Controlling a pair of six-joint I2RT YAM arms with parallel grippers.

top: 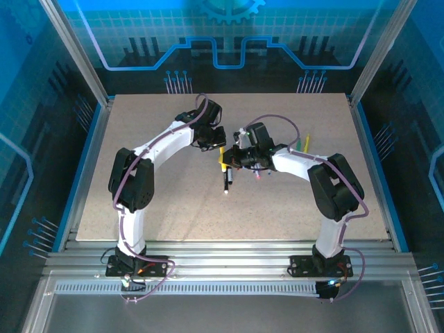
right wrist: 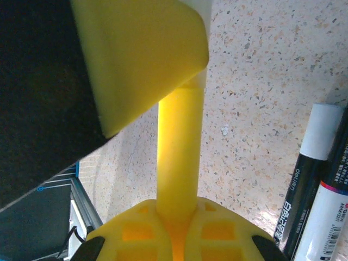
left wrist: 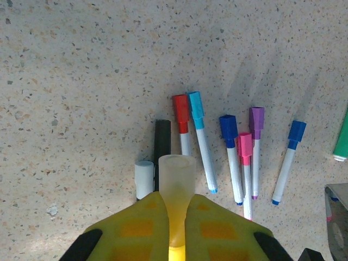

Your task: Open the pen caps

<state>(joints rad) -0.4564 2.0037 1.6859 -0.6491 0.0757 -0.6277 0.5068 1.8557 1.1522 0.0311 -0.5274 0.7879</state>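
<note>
**A:** What do you see from above?

**B:** Your arms meet over the middle of the surface. The left claw and right claw face each other, both on the yellow pen between them. A black pen lies just nearer to you.

**A:** And from the left wrist?

**B:** Your left claw is clamped on one end of the yellow pen, and a pale tip pokes out past the fingers. On the surface beyond lie capped pens in a loose row. You have a red cap touching a cyan cap, then a blue cap, pink cap, purple cap and a second blue cap. Each one sits on its pen. A white cap and black cap lie side by side, just left of the pale tip.

**A:** Right wrist?

**B:** Your right claw is clamped on the yellow pen, which runs straight up to a left-claw finger. You can see where its cap joins the body. To the right, the white cap sits on the black pen, flat on the surface.
</note>
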